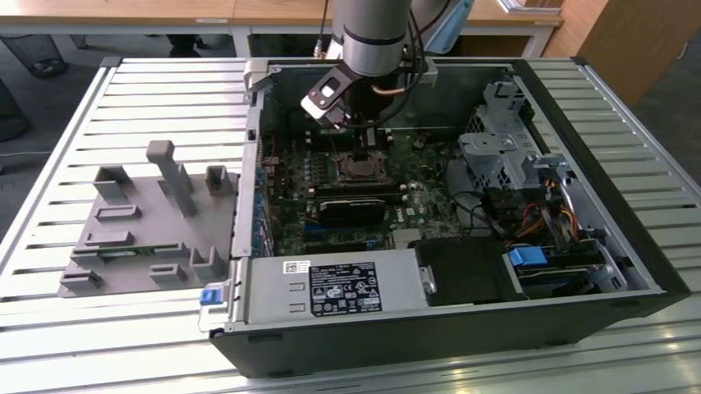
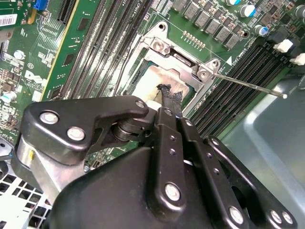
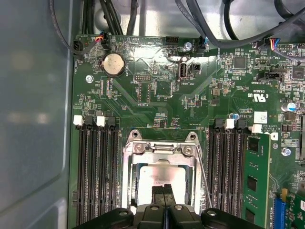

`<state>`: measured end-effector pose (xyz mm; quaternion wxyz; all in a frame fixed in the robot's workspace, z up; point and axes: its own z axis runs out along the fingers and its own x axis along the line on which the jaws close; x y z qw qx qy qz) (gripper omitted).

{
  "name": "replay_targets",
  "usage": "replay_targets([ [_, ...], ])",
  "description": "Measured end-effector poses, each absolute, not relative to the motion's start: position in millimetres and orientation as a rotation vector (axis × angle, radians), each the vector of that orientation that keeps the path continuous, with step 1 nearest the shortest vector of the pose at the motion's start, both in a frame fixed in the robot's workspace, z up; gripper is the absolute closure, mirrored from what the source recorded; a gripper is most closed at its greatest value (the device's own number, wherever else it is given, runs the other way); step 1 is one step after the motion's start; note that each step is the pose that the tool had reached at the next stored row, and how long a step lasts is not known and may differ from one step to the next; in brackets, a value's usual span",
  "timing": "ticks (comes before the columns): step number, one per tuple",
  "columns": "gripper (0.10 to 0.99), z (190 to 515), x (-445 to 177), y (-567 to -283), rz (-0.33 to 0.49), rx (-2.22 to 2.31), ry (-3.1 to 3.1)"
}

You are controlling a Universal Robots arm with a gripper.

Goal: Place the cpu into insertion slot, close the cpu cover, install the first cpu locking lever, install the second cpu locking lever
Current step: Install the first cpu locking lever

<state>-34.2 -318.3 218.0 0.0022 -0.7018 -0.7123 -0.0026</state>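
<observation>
- Gripper (image 3: 164, 192) clenched, tips pressed together with nothing seen between them, right over the cpu (image 3: 150, 174)
- Cpu lying flat in the insertion slot (image 1: 359, 167), just above centre of the exterior view
- Silver cpu cover (image 3: 129, 167) apparently laid flat around the chip
- Thin locking lever (image 2: 248, 85) sticking out free beside the slot, unlatched
- Risk of a tilted chip and bent socket contacts from tips pushing down off-centre
- Risk of tips snagging cover or lever on any sideways slide

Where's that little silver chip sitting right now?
In the first wrist view the cpu lies in the insertion slot, framed by the cpu cover, between the memory slots, under the gripper.
</observation>
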Motion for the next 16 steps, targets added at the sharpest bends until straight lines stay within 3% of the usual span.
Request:
replay_targets([
  [16,0.969,226.5,-34.2,-318.3,-0.008,-2.202,-2.235],
])
